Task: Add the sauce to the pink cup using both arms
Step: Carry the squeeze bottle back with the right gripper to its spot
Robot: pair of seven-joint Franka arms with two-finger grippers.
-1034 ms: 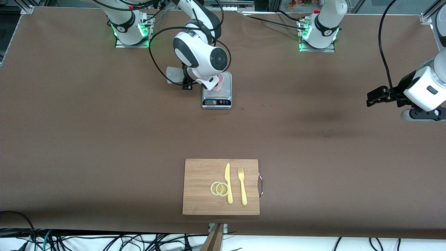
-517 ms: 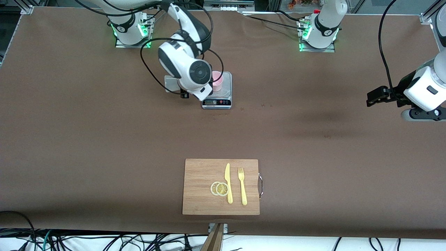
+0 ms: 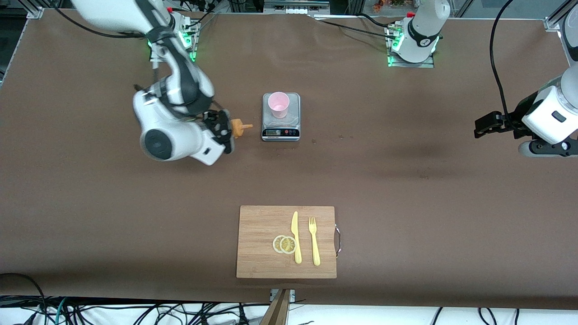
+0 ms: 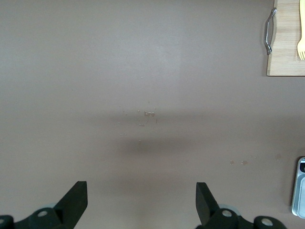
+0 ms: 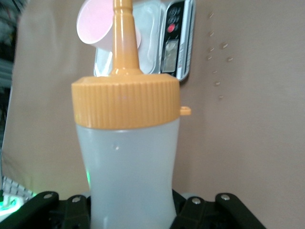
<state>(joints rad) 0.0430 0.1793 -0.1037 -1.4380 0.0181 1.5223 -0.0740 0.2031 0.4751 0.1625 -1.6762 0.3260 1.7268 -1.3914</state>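
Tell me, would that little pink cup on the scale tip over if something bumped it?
Probably. The pink cup looks thin, translucent and light, and narrows toward its base. It merely stands on the scale platform, so a nudge would likely slide or topple it.

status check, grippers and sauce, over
Right gripper shut on sauce bottle, up over the table beside the scale. Left gripper open, waiting at its end. Pink cup on the scale, nothing in the way.

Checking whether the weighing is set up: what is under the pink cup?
The pink cup stands on a small digital kitchen scale, on its platform above the display. The platform patch beneath the cup's base is covered.
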